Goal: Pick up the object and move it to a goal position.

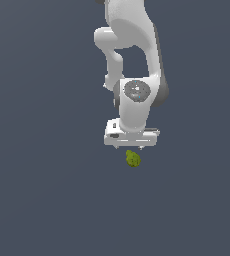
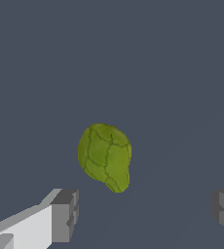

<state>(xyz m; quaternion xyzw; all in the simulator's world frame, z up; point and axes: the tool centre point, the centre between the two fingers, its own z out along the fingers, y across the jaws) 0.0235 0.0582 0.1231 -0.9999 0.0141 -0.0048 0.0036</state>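
The object (image 1: pixel 133 159) is a small lumpy yellow-green blob with a tapered end, lying on the dark grey surface. In the exterior view it sits just below the white hand of my arm. My gripper (image 1: pixel 132 146) is above it; its fingers are mostly hidden behind the hand there. In the wrist view the object (image 2: pixel 105 156) lies on the surface beyond the gap between my two grey fingertips (image 2: pixel 65 215), which stand wide apart with nothing between them. The gripper (image 2: pixel 144 214) is open and empty.
A plain dark grey surface (image 1: pixel 42 190) fills both views. The white arm (image 1: pixel 132 60) rises toward the top of the exterior view. No goal marker shows.
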